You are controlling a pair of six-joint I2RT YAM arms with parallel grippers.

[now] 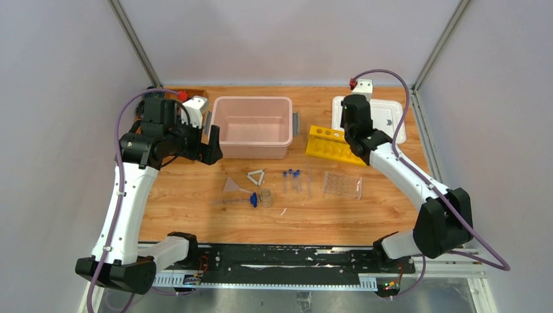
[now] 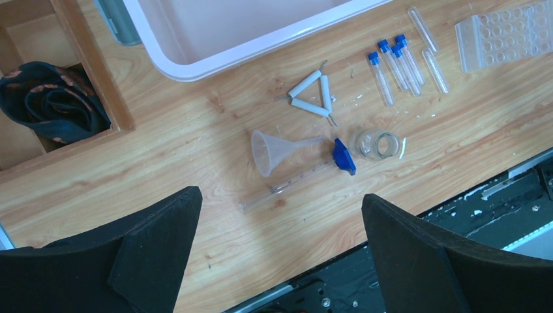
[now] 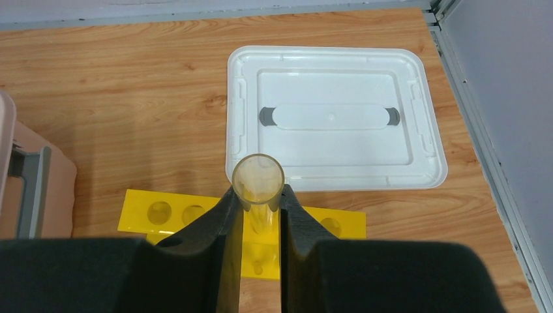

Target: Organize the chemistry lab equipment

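Wooden table [image 1: 195, 215], grey walls on three sides. Pink bin [image 1: 253, 127] at the back centre, white lid [image 3: 336, 117] lying flat at back right, wooden tray [image 2: 59, 98] with a dark cloth at back left.

Right gripper [image 3: 261, 215]: jaws pinching a clear tube [image 3: 259, 179], upright and mouth up, directly over the yellow rack [image 3: 169, 212]. Rack sits just in front of the lid. Cannot tell if the tube's lower end is in a hole.

Left gripper [image 2: 280, 202]: jaws spread wide, holding nothing, raised near the bin's left end.

Mid-table, loose:
- triangle [image 2: 313, 94] in front of the bin
- funnel [image 2: 277, 149] on its side, beaker [image 2: 377, 145] just beside its spout
- blue-capped vials [image 2: 391, 65] lying side by side
- vial tray [image 1: 342, 184] right of the vials
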